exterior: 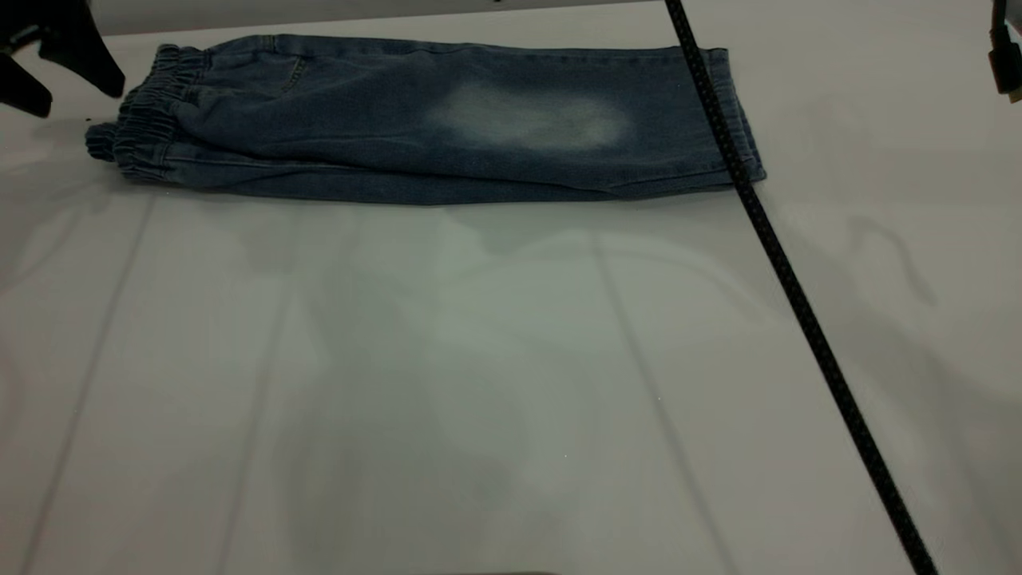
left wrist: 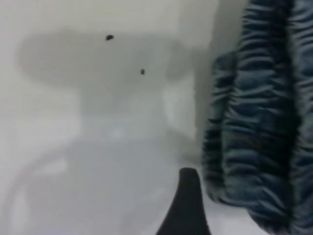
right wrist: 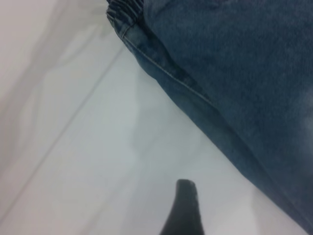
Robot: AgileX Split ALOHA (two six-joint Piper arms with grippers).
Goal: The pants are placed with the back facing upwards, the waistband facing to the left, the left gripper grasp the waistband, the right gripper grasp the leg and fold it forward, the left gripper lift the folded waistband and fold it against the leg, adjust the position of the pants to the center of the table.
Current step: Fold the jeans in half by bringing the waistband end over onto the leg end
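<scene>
The pants (exterior: pixel 383 120) lie folded lengthwise along the far part of the table (exterior: pixel 479 359), one leg stacked on the other. The gathered waistband (exterior: pixel 144 132) is at the left, and the leg (exterior: pixel 531 120) with the pale faded patch lies on top. My left gripper (exterior: pixel 60 84) hovers open just left of the waistband (left wrist: pixel 264 122) with nothing between its fingers; one finger (left wrist: pixel 188 205) shows beside the ruffles. My right gripper (right wrist: pixel 222 215) is open above the table, close to the near folded edge of the pants (right wrist: pixel 234 73); only one finger (right wrist: pixel 183 208) shows.
A black braided cable (exterior: pixel 786 271) runs diagonally from the top middle to the bottom right, crossing the leg hems (exterior: pixel 738 120). The plug end of a black cable (exterior: pixel 1006 56) sits at the far right edge. Two small dark specks (left wrist: pixel 109 37) lie on the table.
</scene>
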